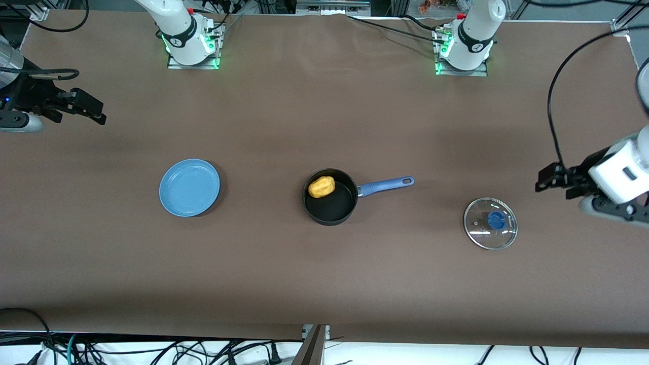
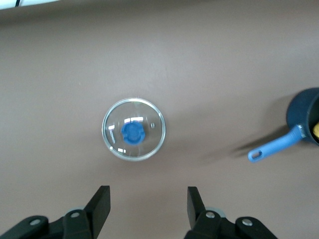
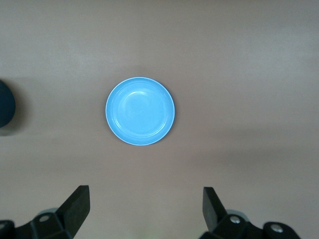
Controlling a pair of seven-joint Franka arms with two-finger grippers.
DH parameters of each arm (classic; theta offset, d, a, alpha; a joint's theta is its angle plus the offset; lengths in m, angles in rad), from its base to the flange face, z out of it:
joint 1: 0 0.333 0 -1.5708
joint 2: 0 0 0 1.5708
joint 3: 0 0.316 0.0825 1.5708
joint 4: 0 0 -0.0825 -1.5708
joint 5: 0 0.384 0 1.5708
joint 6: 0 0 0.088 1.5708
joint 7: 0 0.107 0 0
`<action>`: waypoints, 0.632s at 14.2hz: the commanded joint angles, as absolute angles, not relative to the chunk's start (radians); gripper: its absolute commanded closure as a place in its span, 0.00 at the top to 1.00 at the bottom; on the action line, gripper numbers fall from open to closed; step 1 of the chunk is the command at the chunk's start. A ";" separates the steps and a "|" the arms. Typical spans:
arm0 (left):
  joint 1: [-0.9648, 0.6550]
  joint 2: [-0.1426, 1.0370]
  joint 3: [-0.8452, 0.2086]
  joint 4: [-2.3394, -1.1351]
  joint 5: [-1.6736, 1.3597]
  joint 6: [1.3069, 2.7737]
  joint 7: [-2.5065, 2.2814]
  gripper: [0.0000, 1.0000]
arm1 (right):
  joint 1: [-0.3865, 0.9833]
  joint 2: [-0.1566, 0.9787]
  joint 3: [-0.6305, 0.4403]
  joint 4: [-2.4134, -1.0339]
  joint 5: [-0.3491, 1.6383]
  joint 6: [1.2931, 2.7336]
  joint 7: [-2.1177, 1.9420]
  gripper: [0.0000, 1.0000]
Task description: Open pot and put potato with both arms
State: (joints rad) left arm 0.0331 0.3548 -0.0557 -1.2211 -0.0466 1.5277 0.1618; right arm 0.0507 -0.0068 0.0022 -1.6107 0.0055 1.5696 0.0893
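The black pot point(image 1: 330, 198) with its long blue handle point(image 1: 385, 185) stands uncovered at the middle of the table, and the yellow potato point(image 1: 321, 187) lies inside it. Its glass lid point(image 1: 490, 223) with a blue knob rests flat on the table toward the left arm's end; the lid point(image 2: 133, 129) also shows in the left wrist view, with the pot point(image 2: 305, 115) at the edge. My left gripper point(image 1: 545, 181) hangs open and empty in the air beside the lid. My right gripper point(image 1: 95, 112) is open and empty, raised at the right arm's end of the table.
A flat blue plate point(image 1: 189, 187) sits empty on the brown table between the pot and the right arm's end; the plate point(image 3: 140, 110) fills the middle of the right wrist view. Cables run along the table's near edge.
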 commanded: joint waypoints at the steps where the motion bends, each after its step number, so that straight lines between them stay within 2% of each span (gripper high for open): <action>1: 0.035 0.276 -0.055 -1.252 -0.063 1.477 0.129 0.71 | 0.051 0.003 0.015 -1.585 -0.005 1.528 0.069 1.00; 4: 0.034 0.210 -0.055 -1.302 -0.063 1.471 0.129 0.71 | 0.051 0.003 0.015 -1.586 -0.005 1.516 0.066 1.00; 9: 0.038 0.170 -0.057 -1.293 -0.049 1.473 0.115 0.76 | 0.051 0.003 0.014 -1.586 -0.005 1.514 0.069 1.00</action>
